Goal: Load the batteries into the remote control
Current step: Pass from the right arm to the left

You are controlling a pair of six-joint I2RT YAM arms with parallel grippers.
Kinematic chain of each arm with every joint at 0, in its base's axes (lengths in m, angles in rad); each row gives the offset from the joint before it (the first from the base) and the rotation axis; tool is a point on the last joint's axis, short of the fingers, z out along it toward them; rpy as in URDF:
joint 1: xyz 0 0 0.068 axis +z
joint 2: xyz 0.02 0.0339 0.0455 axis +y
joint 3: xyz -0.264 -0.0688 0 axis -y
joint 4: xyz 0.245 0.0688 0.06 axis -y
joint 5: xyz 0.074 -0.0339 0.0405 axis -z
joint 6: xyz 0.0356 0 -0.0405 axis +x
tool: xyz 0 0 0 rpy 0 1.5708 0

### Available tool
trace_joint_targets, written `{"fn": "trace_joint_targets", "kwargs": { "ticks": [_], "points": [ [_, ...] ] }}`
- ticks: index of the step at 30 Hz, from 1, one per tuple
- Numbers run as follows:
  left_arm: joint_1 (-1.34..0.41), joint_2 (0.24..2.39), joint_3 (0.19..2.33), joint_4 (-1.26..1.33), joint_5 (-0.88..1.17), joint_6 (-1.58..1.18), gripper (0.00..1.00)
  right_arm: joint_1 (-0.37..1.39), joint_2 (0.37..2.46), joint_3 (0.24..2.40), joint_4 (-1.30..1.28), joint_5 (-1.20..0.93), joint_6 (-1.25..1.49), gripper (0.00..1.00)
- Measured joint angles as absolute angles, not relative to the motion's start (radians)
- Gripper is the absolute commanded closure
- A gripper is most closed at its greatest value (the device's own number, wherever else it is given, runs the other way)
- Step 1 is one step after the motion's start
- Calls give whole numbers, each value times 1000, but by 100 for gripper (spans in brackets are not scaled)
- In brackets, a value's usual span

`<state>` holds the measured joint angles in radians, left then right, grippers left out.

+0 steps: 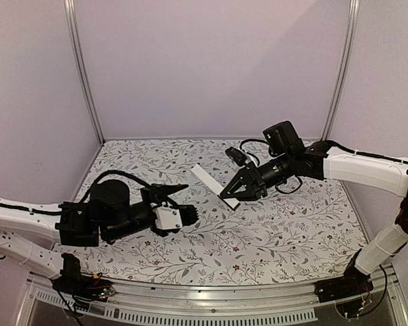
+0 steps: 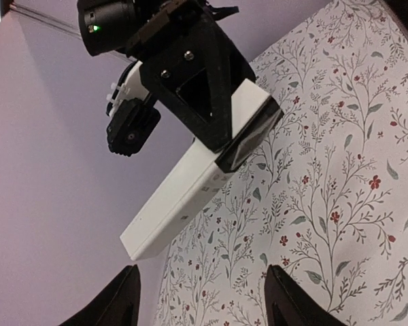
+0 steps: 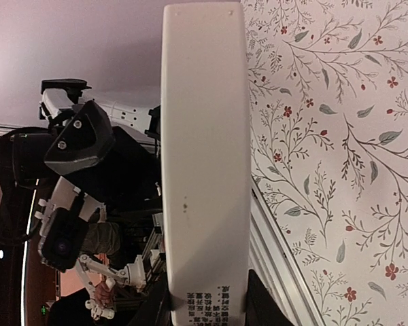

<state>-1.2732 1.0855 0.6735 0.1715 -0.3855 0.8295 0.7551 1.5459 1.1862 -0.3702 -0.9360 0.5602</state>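
The remote control [image 1: 207, 178] is a long white bar. My right gripper [image 1: 234, 192] is shut on one end of it and holds it tilted above the flowered table. The right wrist view shows the remote's [image 3: 204, 170] plain white back with small printed text, running up out of my right gripper [image 3: 207, 307]. In the left wrist view the remote [image 2: 187, 193] has a dark patch at the end held by the right gripper [image 2: 214, 132]. My left gripper [image 1: 189, 202] is open and empty, a short way from the remote's free end, its fingertips [image 2: 126, 295] wide apart. No batteries show in any view.
A flowered cloth [image 1: 272, 231] covers the table. Pale walls with two metal posts [image 1: 85, 75] close the back and sides. A metal rail [image 1: 211, 299] runs along the near edge. The left arm [image 3: 75, 142] shows beyond the remote in the right wrist view.
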Motion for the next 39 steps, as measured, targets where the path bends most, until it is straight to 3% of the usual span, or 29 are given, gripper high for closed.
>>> {"fn": "trace_joint_targets", "kwargs": {
  "ticks": [10, 20, 25, 39],
  "points": [
    [-1385, 1194, 588, 554, -531, 1270, 37, 766, 1487, 1164, -182, -1059, 874, 96],
    [-1401, 1312, 574, 837, -579, 1544, 37, 812, 1484, 1164, -139, -1081, 974, 96],
    [-1401, 1340, 574, 907, -593, 1606, 41, 824, 1484, 1164, -128, -1080, 992, 96],
    [-1398, 1343, 575, 945, -604, 1663, 66, 857, 1484, 1147, -85, -1090, 1038, 95]
  ]
}}
